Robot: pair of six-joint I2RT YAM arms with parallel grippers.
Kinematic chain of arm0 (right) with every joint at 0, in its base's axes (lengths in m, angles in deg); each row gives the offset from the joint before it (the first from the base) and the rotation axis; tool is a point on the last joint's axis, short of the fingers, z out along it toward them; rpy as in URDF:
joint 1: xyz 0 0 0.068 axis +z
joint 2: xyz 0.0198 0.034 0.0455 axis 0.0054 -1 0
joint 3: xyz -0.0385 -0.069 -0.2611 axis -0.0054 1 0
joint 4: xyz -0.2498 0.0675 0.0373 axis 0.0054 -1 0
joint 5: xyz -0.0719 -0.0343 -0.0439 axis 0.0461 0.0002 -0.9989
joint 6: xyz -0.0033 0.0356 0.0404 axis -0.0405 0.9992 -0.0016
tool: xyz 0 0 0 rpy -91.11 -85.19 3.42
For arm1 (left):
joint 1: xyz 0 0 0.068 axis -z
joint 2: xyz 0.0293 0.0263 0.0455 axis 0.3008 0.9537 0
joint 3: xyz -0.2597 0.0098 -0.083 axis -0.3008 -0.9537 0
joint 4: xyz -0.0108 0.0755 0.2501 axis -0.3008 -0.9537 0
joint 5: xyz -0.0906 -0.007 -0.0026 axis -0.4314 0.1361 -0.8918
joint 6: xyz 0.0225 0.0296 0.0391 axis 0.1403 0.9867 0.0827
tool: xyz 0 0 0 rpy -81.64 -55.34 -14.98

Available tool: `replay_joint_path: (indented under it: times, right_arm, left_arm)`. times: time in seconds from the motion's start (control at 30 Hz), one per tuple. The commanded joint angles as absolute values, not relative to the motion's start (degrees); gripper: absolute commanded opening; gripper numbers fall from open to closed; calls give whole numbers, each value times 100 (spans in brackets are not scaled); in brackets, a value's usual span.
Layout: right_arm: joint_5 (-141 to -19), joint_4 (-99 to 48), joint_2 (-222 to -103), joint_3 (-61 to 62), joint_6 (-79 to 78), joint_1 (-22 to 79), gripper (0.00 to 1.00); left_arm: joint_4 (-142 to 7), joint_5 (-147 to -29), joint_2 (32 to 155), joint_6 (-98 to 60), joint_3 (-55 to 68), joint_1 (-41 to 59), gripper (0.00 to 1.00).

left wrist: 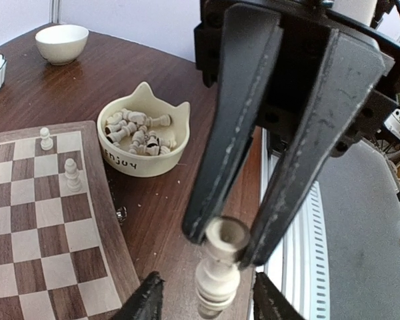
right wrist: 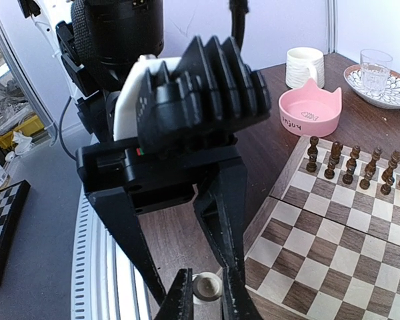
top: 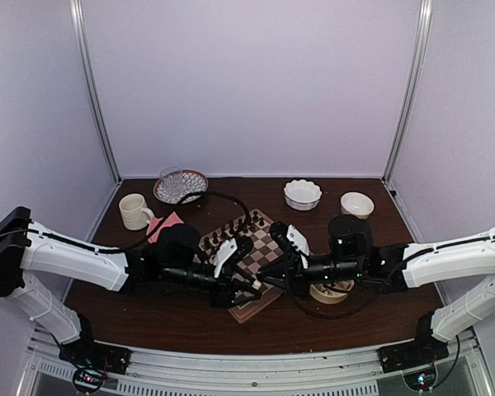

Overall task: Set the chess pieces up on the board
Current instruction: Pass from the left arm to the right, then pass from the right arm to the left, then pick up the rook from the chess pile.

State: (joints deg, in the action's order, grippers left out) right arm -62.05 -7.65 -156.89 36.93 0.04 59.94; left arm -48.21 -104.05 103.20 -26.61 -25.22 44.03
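While your right claw [left wrist: 225, 243] pinched the base of a cream piece [left wrist: 217, 283], the left wrist view showed your left claw [left wrist: 210, 301] spread wide. Its tips stood either side of the piece's head without touching it. That piece hung off the board [left wrist: 33, 247], over the bench [left wrist: 153, 220] near its front edge. Two cream pieces [left wrist: 72, 175] stood on the board's squares, and the rest of the cream pieces [left wrist: 137, 130] lay heaped in a cat-eared bowl [left wrist: 141, 162] beside the rim.

From the right wrist, you saw the right claw narrow on the piece's base, the left claw's fingers [right wrist: 137, 253] splayed around it, and dark pieces [right wrist: 353, 167] ranked on the far rows.

From above, both claws met at the board's near corner, and the piece itself was just visible there.

You looked to be in a handover, and a fragile one. Had you let go on the right before the left closed, the piece would likely have dropped and might have rolled off the bench. A left grip landing off-centre on the tapered stem could have tipped it or squeezed it out.
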Motion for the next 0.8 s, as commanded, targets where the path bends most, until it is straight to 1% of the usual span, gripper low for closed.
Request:
replay_joint_path:
  times: [0.0,0.1,0.13,0.3,0.33,0.43,0.47,0.5,0.57,0.63,0.77]
  right_arm:
    - [-6279,-618,-15543,3787,22,5998,0]
    - [-6209,-601,-15577,3772,28,5998,0]
    - [-6205,-593,-15589,3770,29,6005,0]
    - [-6261,-571,-15552,3809,40,5998,0]
    - [-6274,-565,-15540,3820,42,5998,3]
    - [-6302,-517,-15524,3855,38,5999,30]
    - [-6302,-511,-15527,3861,42,5998,35]
    - [-6302,-508,-15540,3854,40,5998,38]
    - [-6289,-545,-15573,3826,41,5999,38]
    - [-6271,-574,-15624,3795,38,5998,35]
    - [-6198,-618,-15711,3728,42,5999,23]
  left_arm:
    - [-4640,-10495,10453,-2568,-2325,4408,40]
    - [-4690,-10517,10466,-2574,-2284,4405,26]
    - [-4730,-10520,10469,-2572,-2262,4410,23]
    - [-4748,-10531,10472,-2580,-2243,4408,19]
    - [-4749,-10542,10468,-2580,-2245,4410,17]
    - [-4760,-10555,10466,-2564,-2231,4411,4]
    - [-4767,-10562,10470,-2562,-2229,4404,0]
    - [-4776,-10563,10464,-2558,-2217,4406,0]
    - [-4780,-10575,10456,-2553,-2213,4403,0]
    - [-4781,-10582,10453,-2554,-2212,4410,0]
    - [-4772,-10606,10438,-2561,-2223,4411,0]
